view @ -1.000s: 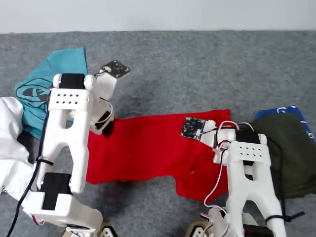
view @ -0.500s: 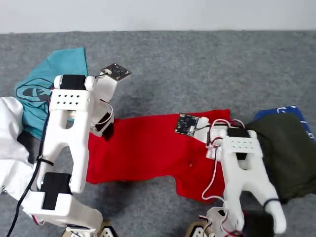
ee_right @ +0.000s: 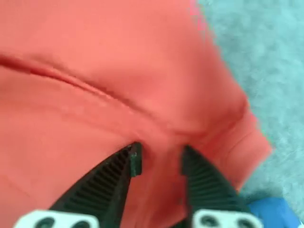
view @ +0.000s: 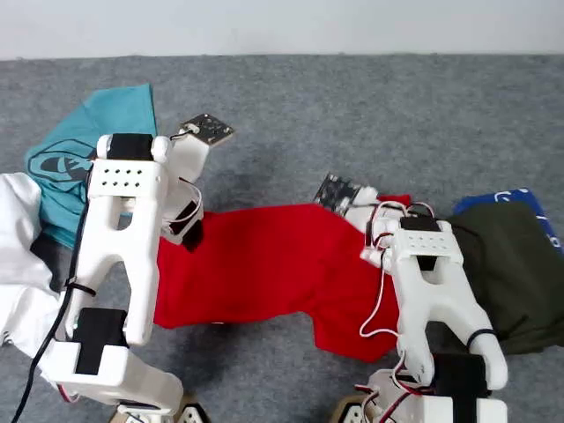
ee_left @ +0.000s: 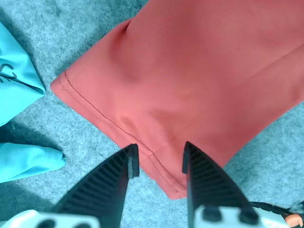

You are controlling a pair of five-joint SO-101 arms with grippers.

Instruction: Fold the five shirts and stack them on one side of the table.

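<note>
The left hand (ee_left: 159, 159) points down with its two ribbed jaws apart. Their tips straddle the stitched hem of the red shirt (ee_left: 199, 71), close to one of its corners. The right hand (ee_right: 160, 159) is also parted and sits low over the same shirt beside a raised seam. The cloth rises between its jaws, though whether they already press on it is hard to tell from so close.

Seen from above, the red shirt (view: 256, 264) lies spread across the middle of the grey table (view: 352, 115), toward the near edge. The left hand is at the end nearer the table's left edge and the right hand at its far right corner. The shirt is partly flattened, with a flap hanging toward the near edge.

A teal shirt (view: 79, 159) and a white shirt (view: 18, 264) lie crumpled together at the left edge. An olive shirt (view: 511, 264) lies over a blue shirt (view: 520, 201) at the right edge.

The red shirt is probably light, limp and stretchy knit, so it will sag and drag on the rough table instead of holding a crease. The doubled hem and seams look like the firmest places to pinch, one hand at each corner of an edge, lifting both together so the fold stays even.
</note>
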